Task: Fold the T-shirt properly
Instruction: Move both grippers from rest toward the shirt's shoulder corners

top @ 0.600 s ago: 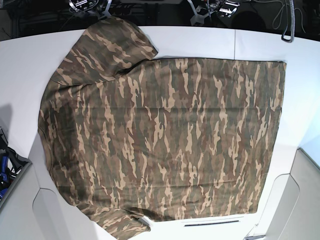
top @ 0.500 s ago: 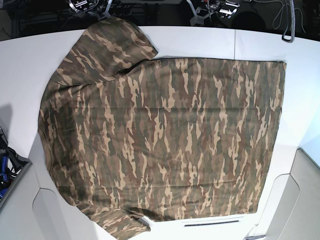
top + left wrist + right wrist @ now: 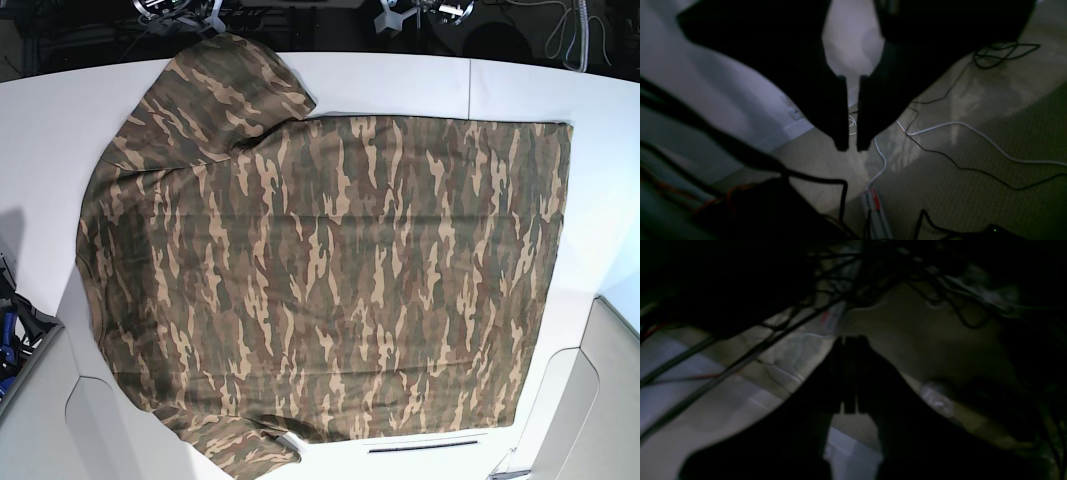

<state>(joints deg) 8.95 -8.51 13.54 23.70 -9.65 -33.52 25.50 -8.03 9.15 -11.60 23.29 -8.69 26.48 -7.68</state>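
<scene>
The camouflage T-shirt (image 3: 330, 260) lies spread flat on the white table (image 3: 40, 130). Its collar end points left, its hem lies at the right, and one sleeve (image 3: 225, 85) reaches toward the far edge. Neither gripper is over it. Only bits of arm hardware (image 3: 420, 12) show past the table's far edge. In the left wrist view my left gripper (image 3: 852, 146) hangs over the floor, nearly shut, with a thin empty slit between its fingers. In the right wrist view my right gripper (image 3: 850, 340) is shut and empty, also over the floor.
A white cable (image 3: 973, 133) and black cables cross the carpet below the left gripper. A tangle of dark cables (image 3: 873, 280) hangs ahead of the right gripper. A blue-and-black object (image 3: 8, 335) sits at the table's left edge, and a grey cable (image 3: 578, 40) hangs at the far right.
The arm hardware beyond the table's far edge has drawn a little further up and out of the base view. The T-shirt has not moved.
</scene>
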